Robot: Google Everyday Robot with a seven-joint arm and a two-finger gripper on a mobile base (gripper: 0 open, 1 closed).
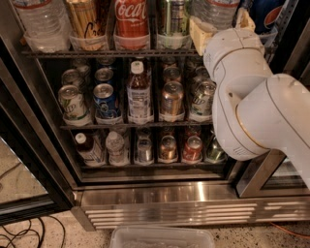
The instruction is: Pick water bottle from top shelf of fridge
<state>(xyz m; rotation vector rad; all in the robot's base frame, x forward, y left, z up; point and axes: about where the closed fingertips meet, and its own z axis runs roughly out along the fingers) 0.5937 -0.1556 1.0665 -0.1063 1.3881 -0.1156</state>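
I have the white arm reaching in from the right, and the gripper (pixel 223 23) is up at the right end of the thin dark wire top shelf (pixel 111 53) of the stainless-steel drinks fridge (pixel 145 194). The jaws stand apart. One cream pad is low at the left side of the large clear ribbed water bottle (pixel 217 10) and the other is at its right side, so the bottle sits between them. I cannot tell whether either pad actually presses on the plastic. The bottle is upright in its clear lane tray, with its upper part cut off by the top of the view, and the rounded white wrist is directly below and in front of it.

Left of the bottle on the same rack stand a tall silver-green can (pixel 173 19), a red Coca-Cola can (pixel 131 17), a tan can (pixel 87 24) and a second clear ribbed bottle (pixel 41 22) at the far left end. A dark blue can (pixel 266 13) stands just right of the jaws.

On the rack below, a small white-capped bottle of brown drink (pixel 139 92) stands among short cans. The slatted steel grille (pixel 169 213) runs along the base, and a clear plastic tub (pixel 160 237) lies on the floor in front of it.
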